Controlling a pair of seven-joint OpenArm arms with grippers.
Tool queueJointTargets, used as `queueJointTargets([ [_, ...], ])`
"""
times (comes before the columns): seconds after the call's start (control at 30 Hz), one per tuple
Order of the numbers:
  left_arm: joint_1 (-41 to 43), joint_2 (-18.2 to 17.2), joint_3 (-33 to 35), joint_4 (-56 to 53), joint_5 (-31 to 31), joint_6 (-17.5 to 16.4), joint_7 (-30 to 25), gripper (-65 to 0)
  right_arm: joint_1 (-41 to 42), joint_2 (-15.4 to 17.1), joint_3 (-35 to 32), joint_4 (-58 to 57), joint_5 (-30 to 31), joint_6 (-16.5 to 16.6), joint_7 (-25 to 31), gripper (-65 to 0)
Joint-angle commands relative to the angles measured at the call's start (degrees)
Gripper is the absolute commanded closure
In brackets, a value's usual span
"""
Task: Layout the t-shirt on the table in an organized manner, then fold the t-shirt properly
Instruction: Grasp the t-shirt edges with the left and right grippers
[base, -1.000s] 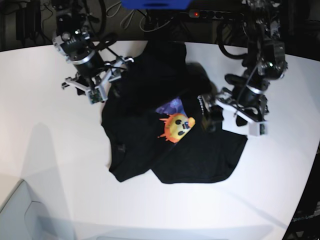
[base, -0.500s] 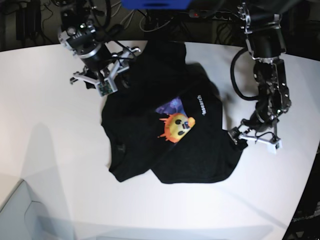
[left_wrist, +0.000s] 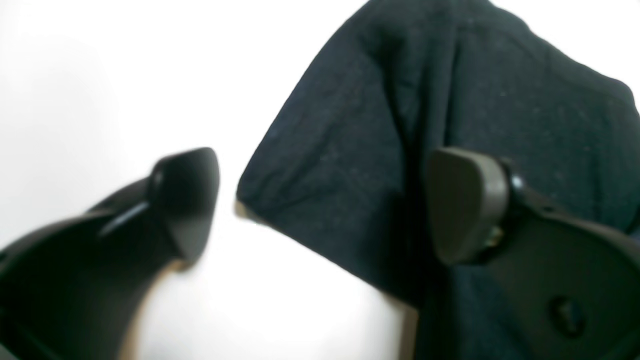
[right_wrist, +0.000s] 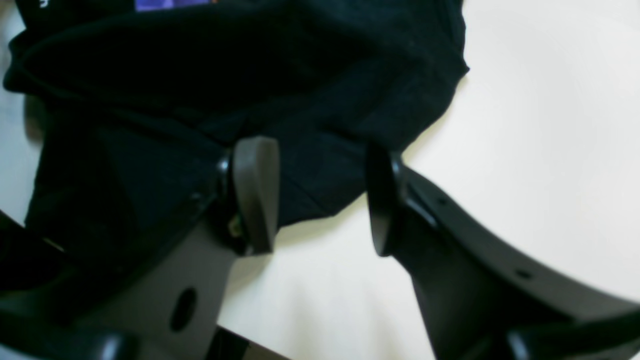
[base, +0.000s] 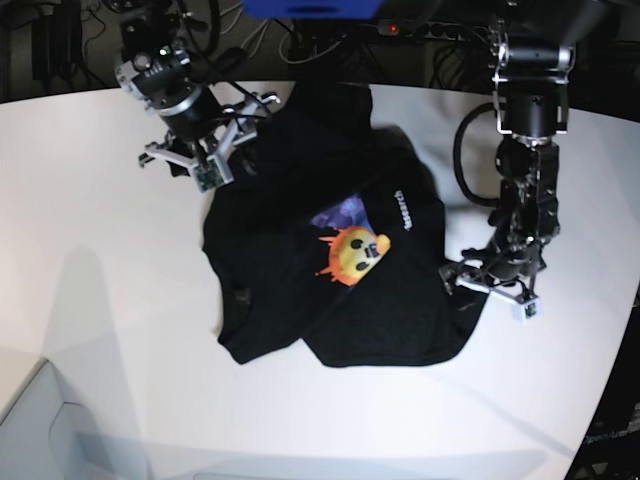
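The black t-shirt (base: 290, 210) lies crumpled mid-table, its orange-yellow face print (base: 352, 254) and purple patch facing up. On the right of the base view my left gripper (base: 488, 290) is low at the shirt's right edge. It is wide open in its wrist view (left_wrist: 320, 205): one finger (left_wrist: 185, 200) is over bare table (left_wrist: 75, 75), the other over the cloth (left_wrist: 400, 100). My right gripper (base: 205, 150) sits at the shirt's upper-left edge. Its wrist view shows it open (right_wrist: 317, 200), with the hem of the shirt (right_wrist: 250, 60) seen in the gap.
The white table (base: 100, 300) curves away at the right. Beyond its far edge are dark cables, a blue object (base: 310, 8) and a power strip with a red light (base: 392, 28). A pale box-like shape (base: 40, 430) fills the bottom-left corner.
The left arm has swung down from above the shirt's right side to its lower right edge, then shifted slightly inward. The right gripper barely moved at the shirt's upper-left edge.
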Motion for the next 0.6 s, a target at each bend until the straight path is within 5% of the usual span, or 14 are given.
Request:
queueJointTargets([
  [0.0,1.0,0.3,0.2,-0.6,-1.6,0.1,4.4,-55.4,0.2,0.2,0.1,0.9,0.3,0.3,1.4,-29.0],
  [0.23,1.4,0.1,-0.2,-0.8,-1.6,0.2,4.4,0.0,0.3,0.2,0.2,0.9,0.3,0.3,1.4,-28.9],
  [0.57,1.4,-1.1,-1.7,5.3,-1.8,0.3,4.6,-0.3,0.1,0.2,-0.6,0.8,0.4,0.5,1.4,-29.1],
])
